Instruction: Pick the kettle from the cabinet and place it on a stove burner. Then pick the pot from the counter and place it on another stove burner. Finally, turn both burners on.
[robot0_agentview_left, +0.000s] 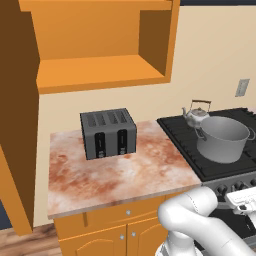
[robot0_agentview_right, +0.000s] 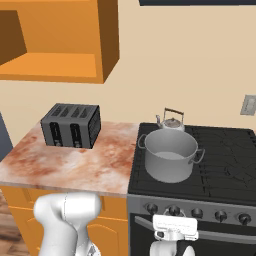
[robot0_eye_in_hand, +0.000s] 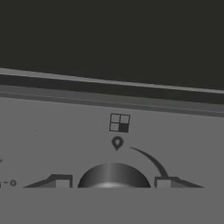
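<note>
The small silver kettle stands on the back-left burner of the black cooktop. Directly in front of it, the large grey pot sits on the front-left burner. My gripper is low at the stove's front panel, pointing at a round knob. It is open, with a fingertip on each side of the knob and a gap to it. Above the knob is a small burner diagram. The orange cabinet has a bare shelf.
A dark four-slot toaster stands at the back of the mottled counter, left of the stove. A row of knobs runs along the stove front. Orange drawers sit under the counter.
</note>
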